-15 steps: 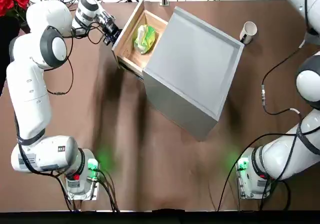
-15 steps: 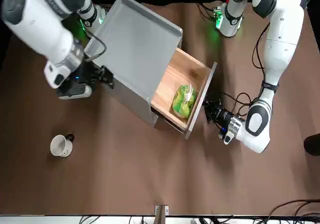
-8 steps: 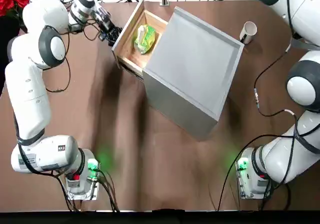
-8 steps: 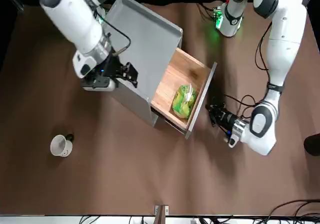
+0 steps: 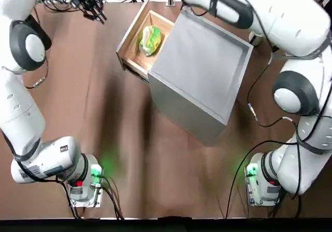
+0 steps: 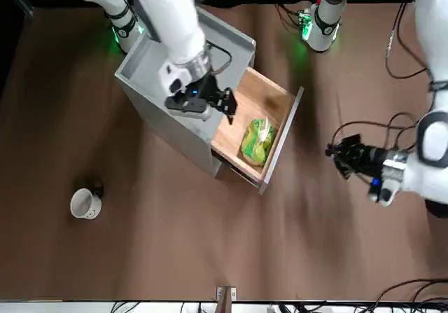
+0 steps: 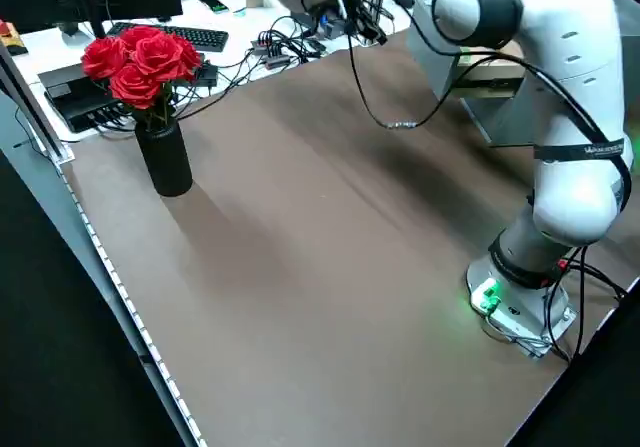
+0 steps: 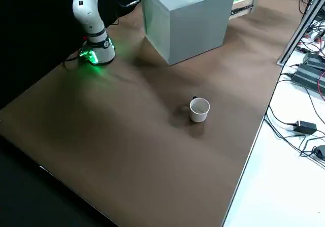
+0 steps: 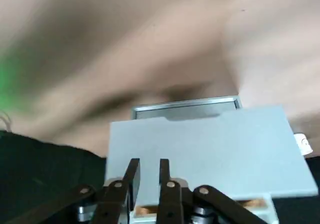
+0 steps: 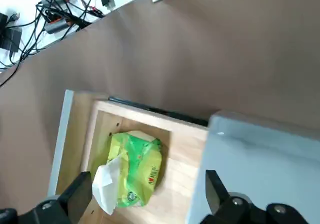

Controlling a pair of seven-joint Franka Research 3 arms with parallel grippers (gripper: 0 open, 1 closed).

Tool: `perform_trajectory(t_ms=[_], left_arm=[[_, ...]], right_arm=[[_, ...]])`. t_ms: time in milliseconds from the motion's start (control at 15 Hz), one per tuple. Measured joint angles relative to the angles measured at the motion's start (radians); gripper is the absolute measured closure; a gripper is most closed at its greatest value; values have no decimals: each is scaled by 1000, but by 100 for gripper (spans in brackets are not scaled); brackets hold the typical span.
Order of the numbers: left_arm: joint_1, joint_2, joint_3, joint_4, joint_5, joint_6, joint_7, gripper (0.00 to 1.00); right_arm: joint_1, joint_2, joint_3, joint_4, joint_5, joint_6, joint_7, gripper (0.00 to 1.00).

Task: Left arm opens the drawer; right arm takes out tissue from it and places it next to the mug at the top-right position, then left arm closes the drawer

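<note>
The drawer (image 6: 269,127) is standing pulled open from the grey cabinet, its light wood tray showing. The green and yellow tissue (image 6: 257,141) is lying inside it near the grey front. The white mug (image 6: 85,203) is sitting upright, well apart.

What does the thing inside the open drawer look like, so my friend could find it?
Find the big grey cabinet in the middle of the brown table; a light wooden drawer is pulled out of its side. Lying in that drawer is the tissue, a small soft packet. It is the only thing in there, and its bright green and yellow with a bit of white stands out against the pale wood.
</note>
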Motion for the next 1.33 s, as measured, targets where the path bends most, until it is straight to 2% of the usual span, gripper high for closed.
perform_trajectory(t_ms=[67, 267, 533, 800, 867, 1000, 1267, 1333], left_arm=[[11, -40, 0, 1, 16, -6, 34, 77], [46, -162, 2, 3, 117, -13, 142, 53], [59, -271, 4, 2, 239, -18, 280, 45], [53, -324, -2, 12, 366, 10, 429, 39], [52, -332, -11, 14, 395, 22, 469, 33], [48, -340, -32, 14, 432, 48, 544, 31], [6, -343, -47, 17, 464, 82, 583, 1], [-10, -343, -47, 17, 474, 85, 583, 0]], right_arm=[[16, 21, 0, 14, -10, 9, 13, 0], [52, 88, -2, 65, -18, 15, 56, 0], [93, 168, -3, 102, -37, 87, 115, 0], [133, 209, -4, 112, -63, 140, 200, 0], [137, 218, -4, 112, -64, 148, 222, 0], [144, 238, -5, 113, -65, 160, 260, 0], [168, 284, -5, 115, -67, 179, 325, 0], [171, 294, -6, 115, -67, 194, 338, 0]])
